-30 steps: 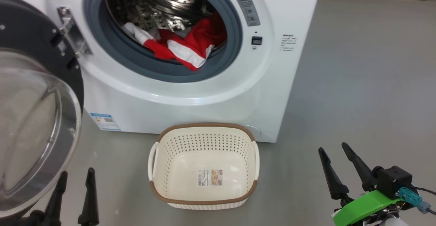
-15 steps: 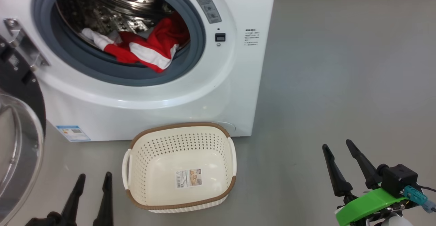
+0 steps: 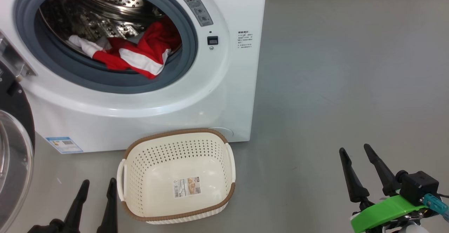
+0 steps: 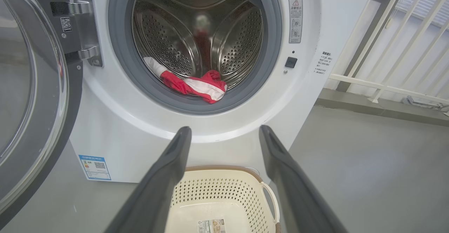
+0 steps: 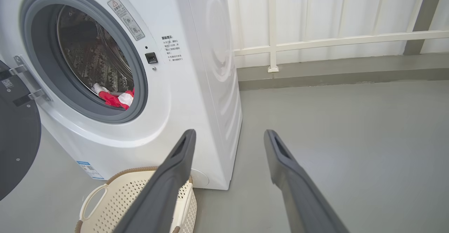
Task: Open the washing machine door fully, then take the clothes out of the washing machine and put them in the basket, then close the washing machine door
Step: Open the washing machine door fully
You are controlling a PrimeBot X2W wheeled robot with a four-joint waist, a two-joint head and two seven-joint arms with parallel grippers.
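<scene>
Clothes [image 3: 133, 55] lie in a red and white heap at the front of the drum [image 3: 105, 1], with one striped fold spilling onto the grey seal [image 3: 105, 82] of the washing machine [image 3: 140, 110]. The door [image 3: 15, 155] stands swung wide on the robot's left, so the step in hand looks to be the first reach into the drum. The basket [image 3: 175, 133] sits on the floor just in front of the machine, below the opening, with nothing in it but a sticker.

Both arms are low and well back from the machine. The left gripper [image 3: 99, 181] is beside the basket's left handle and the right gripper [image 3: 354, 147] is off to the far side over bare floor. Each has its fingers spread apart and holds nothing.

The left wrist view looks almost straight into the drum, so that arm seems the better placed. It should go in above the seal, keeping away from the door and its hinge [image 4: 84, 26]. The fold on the seal is the nearest piece, and pinching where the cloth bunches thickest may bring more of the heap out at once. It should then lift before pulling back, or the cloth may drag and snag on the rubber lip, and let go only once it is right over the basket
</scene>
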